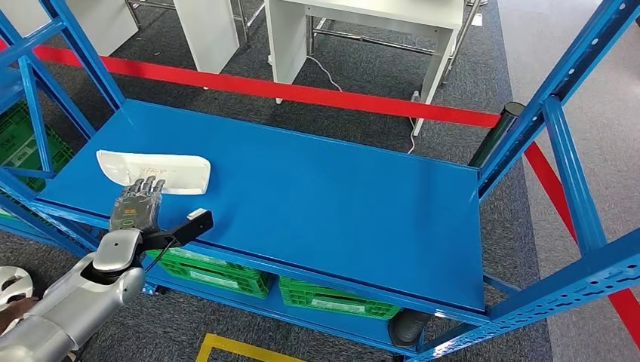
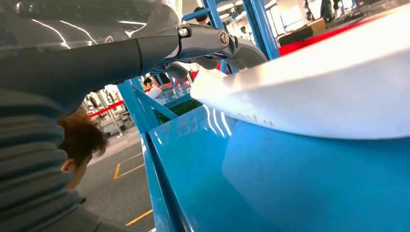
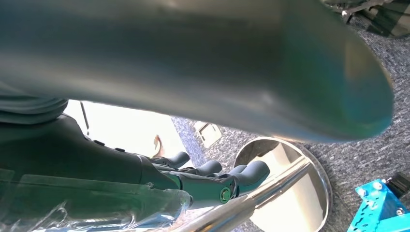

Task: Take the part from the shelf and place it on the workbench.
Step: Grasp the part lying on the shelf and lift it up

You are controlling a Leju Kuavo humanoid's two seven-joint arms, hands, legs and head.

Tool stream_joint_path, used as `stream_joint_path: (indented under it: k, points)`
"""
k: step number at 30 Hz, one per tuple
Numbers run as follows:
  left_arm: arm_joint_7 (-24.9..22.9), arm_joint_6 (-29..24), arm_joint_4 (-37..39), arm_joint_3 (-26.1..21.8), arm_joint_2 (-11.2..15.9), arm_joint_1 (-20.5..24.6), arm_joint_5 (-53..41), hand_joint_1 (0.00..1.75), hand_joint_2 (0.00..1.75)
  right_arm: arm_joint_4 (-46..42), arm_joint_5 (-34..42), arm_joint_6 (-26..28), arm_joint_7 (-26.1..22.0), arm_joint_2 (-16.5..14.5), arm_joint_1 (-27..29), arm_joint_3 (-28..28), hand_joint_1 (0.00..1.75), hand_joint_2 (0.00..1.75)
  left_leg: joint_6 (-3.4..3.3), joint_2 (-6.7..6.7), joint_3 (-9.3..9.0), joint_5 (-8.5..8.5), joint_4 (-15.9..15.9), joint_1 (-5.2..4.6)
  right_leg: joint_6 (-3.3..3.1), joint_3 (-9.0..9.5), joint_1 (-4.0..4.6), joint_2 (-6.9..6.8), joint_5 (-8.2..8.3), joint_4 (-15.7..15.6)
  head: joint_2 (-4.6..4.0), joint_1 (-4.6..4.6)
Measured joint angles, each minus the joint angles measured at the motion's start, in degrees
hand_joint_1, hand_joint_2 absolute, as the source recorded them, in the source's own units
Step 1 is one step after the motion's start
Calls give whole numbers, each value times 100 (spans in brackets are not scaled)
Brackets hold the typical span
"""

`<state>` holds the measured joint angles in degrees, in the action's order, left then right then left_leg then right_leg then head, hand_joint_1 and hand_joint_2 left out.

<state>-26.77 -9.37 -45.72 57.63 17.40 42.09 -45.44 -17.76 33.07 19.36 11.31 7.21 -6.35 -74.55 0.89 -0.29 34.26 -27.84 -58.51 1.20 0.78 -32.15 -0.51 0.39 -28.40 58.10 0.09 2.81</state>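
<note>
The part (image 1: 155,170), a flat white elongated piece, lies on the blue shelf (image 1: 317,196) near its left end, close to the front edge. From the head view the left arm comes up from the lower left, silver forearm leading to the left hand (image 1: 138,204), which is stretched forward palm down, its dark fingers (image 1: 148,185) extended side by side and overlapping the near edge of the part; whether they press on it or hover just above cannot be told here. Green crates (image 1: 215,273) sit on the level beneath the shelf, a red barrier belt (image 1: 302,94) runs above the floor behind, and white tables (image 1: 362,30) stand beyond it. The left wrist view looks along the shelf surface from low down: the left hand (image 2: 145,53) reaches out over the part (image 2: 319,92), its dark fingers (image 2: 227,46) laid over the top of the white piece's end, nothing curled under it, so the part rests on the blue surface. A person's head (image 2: 80,140) shows past the frame. The right wrist view shows the right hand (image 3: 208,179) hanging over grey carpet (image 3: 367,159), its fingers (image 3: 249,173) slightly curled with gaps between them, nothing in them, beside a round chrome base (image 3: 300,193).
</note>
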Motion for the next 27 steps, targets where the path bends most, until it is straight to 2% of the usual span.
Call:
stream_joint_path:
  k: [27]
  points:
    - [0,-6,0,-17,-39,0,-16,1,175,-41,-18,3,-69,0,0,0,0,0,5,0,-8,4,1,0,-1,5,0,-1,0,7,0,-1]
